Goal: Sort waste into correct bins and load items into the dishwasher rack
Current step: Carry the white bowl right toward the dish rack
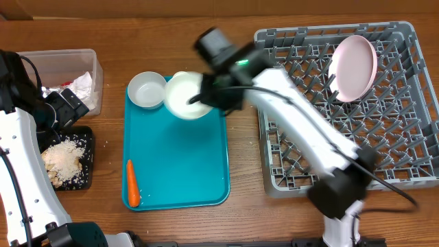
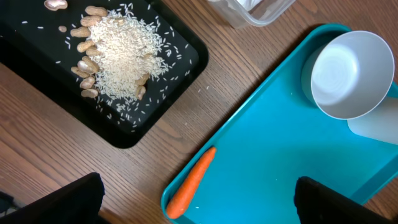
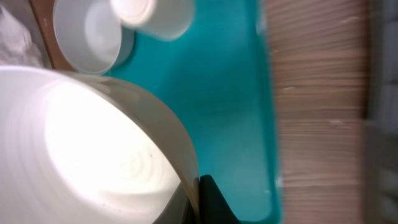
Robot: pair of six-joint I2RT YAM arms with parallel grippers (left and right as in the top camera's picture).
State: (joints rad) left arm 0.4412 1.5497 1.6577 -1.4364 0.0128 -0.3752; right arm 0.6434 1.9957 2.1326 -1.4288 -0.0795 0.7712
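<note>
- The right gripper (image 1: 204, 96) is closed tight on the rim of a white bowl (image 1: 184, 96). The bowl hangs tilted above the top end of the teal tray (image 1: 178, 158) and seems to be clear of it.
- The left gripper (image 2: 198, 183) hovers empty with its fingers spread wide, above the tray's edge by the carrot (image 1: 132, 184). It is well away from the carry path.
- A pinch on the rim is a weak hold, so the carry should be slow, with no sudden wrist turns that would set the bowl swinging.
- The lift should go straight up first. The second bowl (image 1: 147, 90) and the cup (image 3: 155, 15) sit just beside the held bowl and could be clipped.
- The dishwasher rack (image 1: 343, 165) holds the plate (image 1: 354, 67) upright in its far right corner. A free row of pegs nearer the tray looks the safer target.
- The bowl should go in on edge between pegs, leaning against one. The jaws should part only once the pegs carry its weight, or it may tip or roll.
</note>
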